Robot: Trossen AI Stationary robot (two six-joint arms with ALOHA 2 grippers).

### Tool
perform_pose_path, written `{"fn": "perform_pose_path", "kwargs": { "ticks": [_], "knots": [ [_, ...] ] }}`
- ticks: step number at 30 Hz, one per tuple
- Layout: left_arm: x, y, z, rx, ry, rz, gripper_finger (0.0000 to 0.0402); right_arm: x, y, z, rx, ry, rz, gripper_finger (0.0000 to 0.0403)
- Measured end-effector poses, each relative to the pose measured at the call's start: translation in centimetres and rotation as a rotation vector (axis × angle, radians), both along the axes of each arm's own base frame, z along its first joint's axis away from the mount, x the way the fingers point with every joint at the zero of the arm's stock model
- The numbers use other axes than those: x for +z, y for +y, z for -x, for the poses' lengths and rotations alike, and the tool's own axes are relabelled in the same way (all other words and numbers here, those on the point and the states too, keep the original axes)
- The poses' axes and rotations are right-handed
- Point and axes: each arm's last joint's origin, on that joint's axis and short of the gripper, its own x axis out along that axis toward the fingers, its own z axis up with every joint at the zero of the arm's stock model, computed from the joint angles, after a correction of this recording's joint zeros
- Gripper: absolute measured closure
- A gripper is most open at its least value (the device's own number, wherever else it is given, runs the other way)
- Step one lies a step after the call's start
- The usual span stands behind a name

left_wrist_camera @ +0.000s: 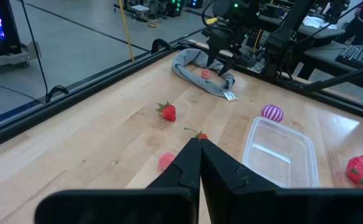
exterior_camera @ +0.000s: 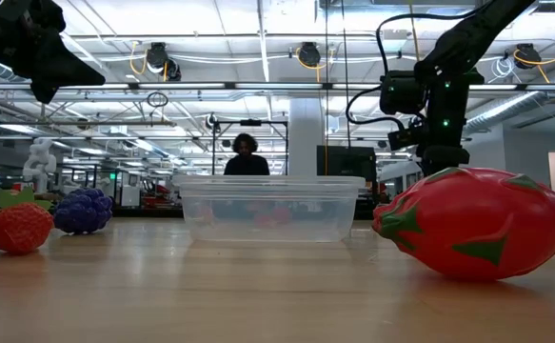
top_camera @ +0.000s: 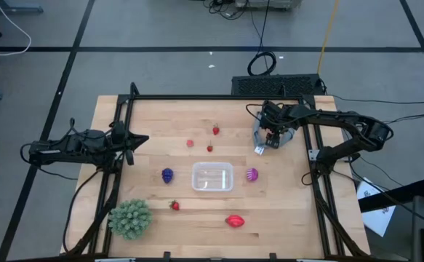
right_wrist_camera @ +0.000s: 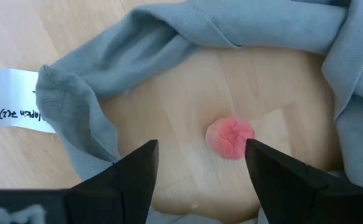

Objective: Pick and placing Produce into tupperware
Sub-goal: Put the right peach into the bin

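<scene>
The left gripper (top_camera: 140,139) is held closed over the table's left side. The clear tupperware (top_camera: 212,176) is seen mid-table. The right gripper (right_wrist_camera: 197,163) is spread wide above a pink berry (right_wrist_camera: 230,137) ringed by grey cloth (right_wrist_camera: 169,37).

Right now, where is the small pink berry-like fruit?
In the high view, the small pink berry lies on the table's far right, inside the grey cloth ring, under the open right gripper.

Pink berry (right_wrist_camera: 230,137) on wood, ringed by grey cloth (right_wrist_camera: 169,37), jaws spread
</scene>
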Motion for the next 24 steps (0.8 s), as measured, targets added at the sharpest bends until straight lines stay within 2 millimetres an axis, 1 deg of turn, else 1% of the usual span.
{"fn": "perform_pose_path", "kwargs": {
  "ticks": [4,12,24],
  "knots": [
    [0.0,0.0,0.0,0.000,0.000,0.000,0.0392,0.0,-0.3,0.1,-0.012,-0.009,0.007,0.0182],
    [0.0,0.0,0.0,0.000,0.000,0.000,0.0392,0.0,-1.2,0.6,-0.040,-0.015,0.018,0.0183],
    [0.0,0.0,0.0,-0.001,0.000,-0.001,0.0392,-1.5,-1.1,1.3,-0.042,-0.027,0.030,0.0183]
  ]
}}
